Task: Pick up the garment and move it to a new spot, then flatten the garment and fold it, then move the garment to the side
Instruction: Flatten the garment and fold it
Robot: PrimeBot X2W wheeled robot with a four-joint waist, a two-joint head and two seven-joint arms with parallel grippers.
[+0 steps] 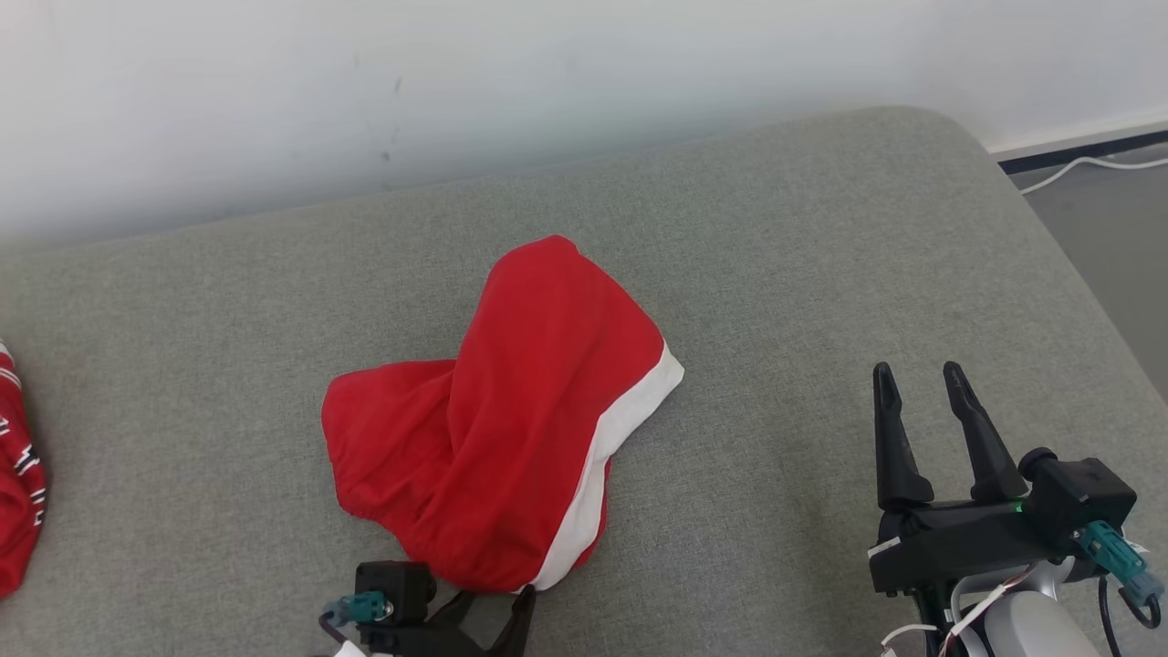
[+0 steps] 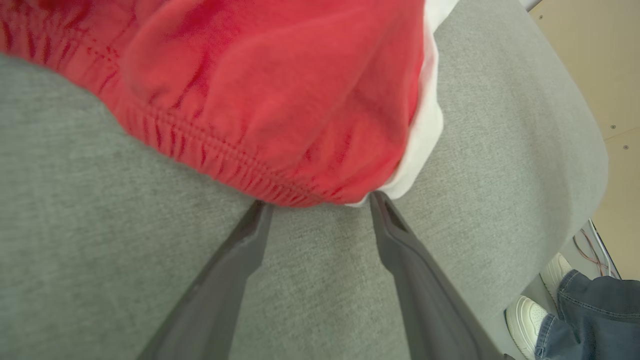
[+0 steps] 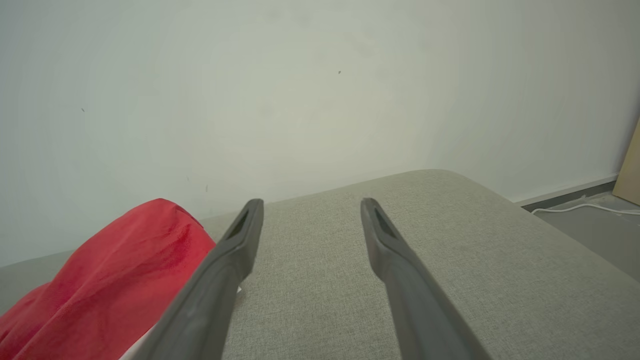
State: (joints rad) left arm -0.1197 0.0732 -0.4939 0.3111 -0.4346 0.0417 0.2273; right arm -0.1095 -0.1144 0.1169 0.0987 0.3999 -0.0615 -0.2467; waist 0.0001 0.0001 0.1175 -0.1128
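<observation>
**A:** Surface, head cam: what've we got?
**B:** Grey fabric cushion [image 1: 821,274], rounded corner at far right, white wall [image 1: 456,73] behind it. Grey floor [image 1: 1113,228] to the right w/ a white cable [image 1: 1086,164] along the skirting.
**A:** Garment?
**B:** Red garment [image 1: 511,411] w/ a white band [image 1: 630,411], bunched up mid-cushion. Left gripper [image 1: 495,610] sits at its near edge, at the bottom of the frame. Right gripper [image 1: 917,374] is well off to the right over bare cushion, fingers apart, nothing between them. Another red cloth w/ white stripes [image 1: 18,474] lies at the far left edge.
**A:** Left wrist cam?
**B:** Fingers spread wide and low over the cushion. The tips are right at the gathered elastic hem [image 2: 225,155]; one tip is by the white band. Can't tell if they're touching the cloth, but they're not clamped on it. Down in the corner, beyond the cushion edge, are a person's white shoes [image 2: 525,320] and blue jeans [image 2: 595,310]. Beige panel [image 2: 590,60] at the upper right.
**A:** Right wrist cam?
**B:** Fingers apart above bare cushion, pointing at the wall. The garment is heaped to their left, just beside one finger. Cable and floor are at the right.
</observation>
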